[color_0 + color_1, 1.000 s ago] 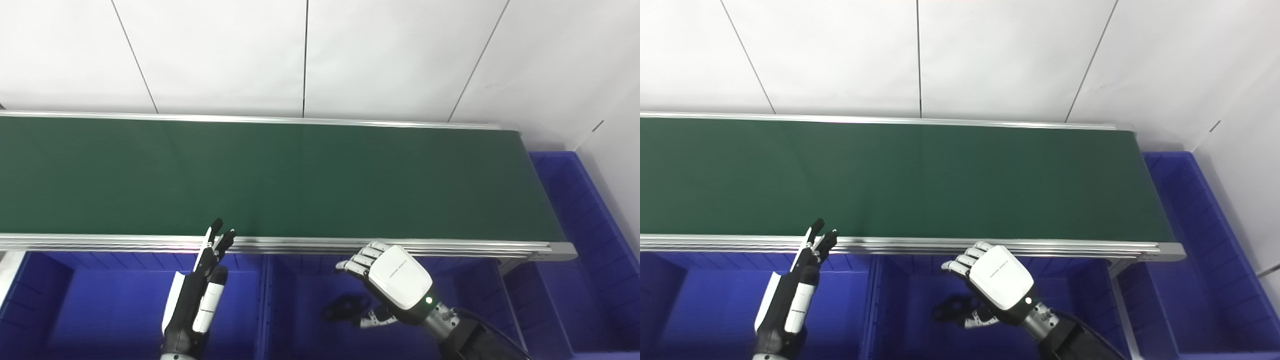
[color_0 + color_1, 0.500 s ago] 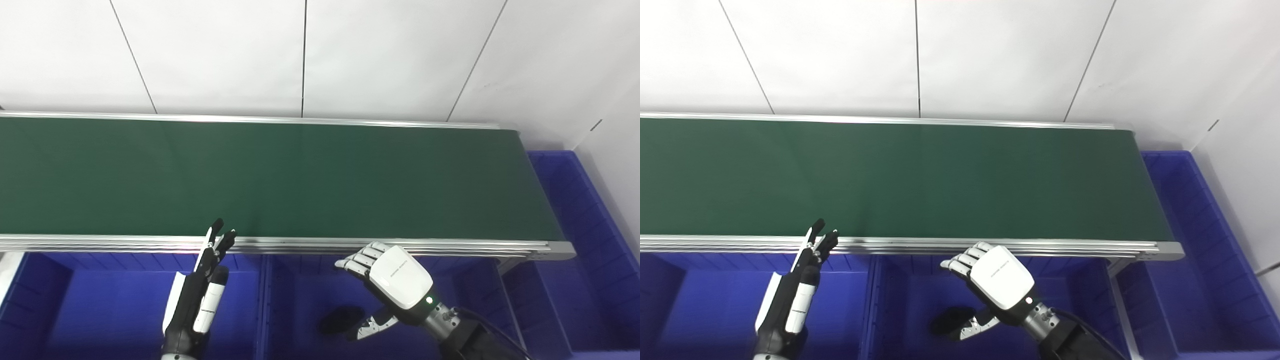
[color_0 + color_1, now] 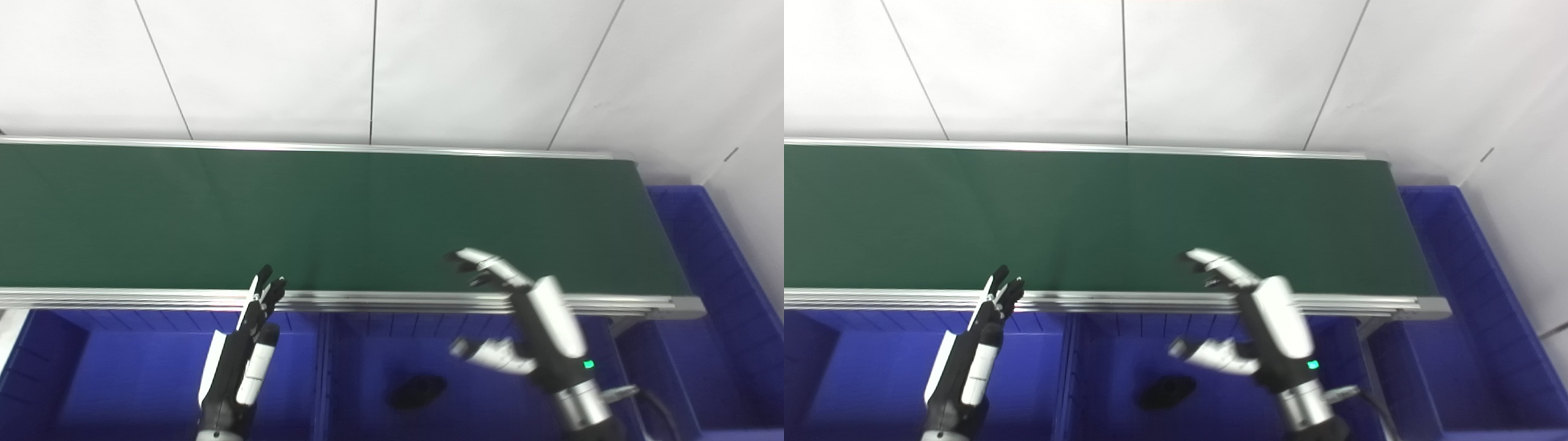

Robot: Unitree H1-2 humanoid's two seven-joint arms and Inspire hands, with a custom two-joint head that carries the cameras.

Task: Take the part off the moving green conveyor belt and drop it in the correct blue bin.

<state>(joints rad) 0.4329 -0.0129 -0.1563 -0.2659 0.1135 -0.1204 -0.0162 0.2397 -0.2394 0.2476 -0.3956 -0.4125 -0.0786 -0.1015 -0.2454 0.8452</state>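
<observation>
A small black part lies on the floor of the middle blue bin, below the near rail of the green conveyor belt. No part shows on the belt. My right hand hangs open above that bin's right side, fingers spread, fingertips reaching over the belt's near rail, thumb pointing left. It holds nothing. Over the left blue bin, my left hand stands edge-on with straight fingers pointing up toward the rail, open, nothing in it.
Another blue bin sits past the belt's right end, against the white wall. An aluminium rail runs along the belt's near edge above the bins. A divider separates the left and middle bins.
The right hand let the black part go into the middle bin, then rose and turned, fingers spreading up toward the belt's rail. The left hand stayed put.
</observation>
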